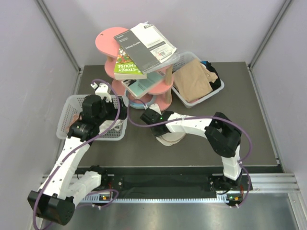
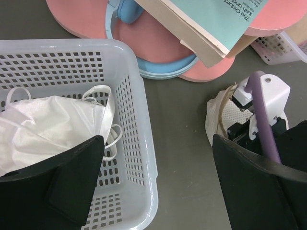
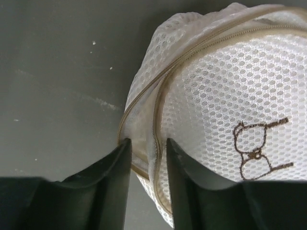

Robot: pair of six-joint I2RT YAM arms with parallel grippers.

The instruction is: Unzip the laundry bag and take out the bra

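Grey tabletop (image 1: 249,129): right fingers (image 3: 108,187) pinch laundry bag (image 3: 225,86) rim; left fingers (image 2: 62,187) gape over basket (image 2: 139,143) edge.

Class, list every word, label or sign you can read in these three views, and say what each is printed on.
"STOREY HOUSE": cover of the green paperback book, partly covered.
"The Oxford": cover of the teal book; the lines below are cut off.
Dark bra outline, a sign without words: face of the round cream-white mesh laundry bag.
Grey booklet: print too small to read.
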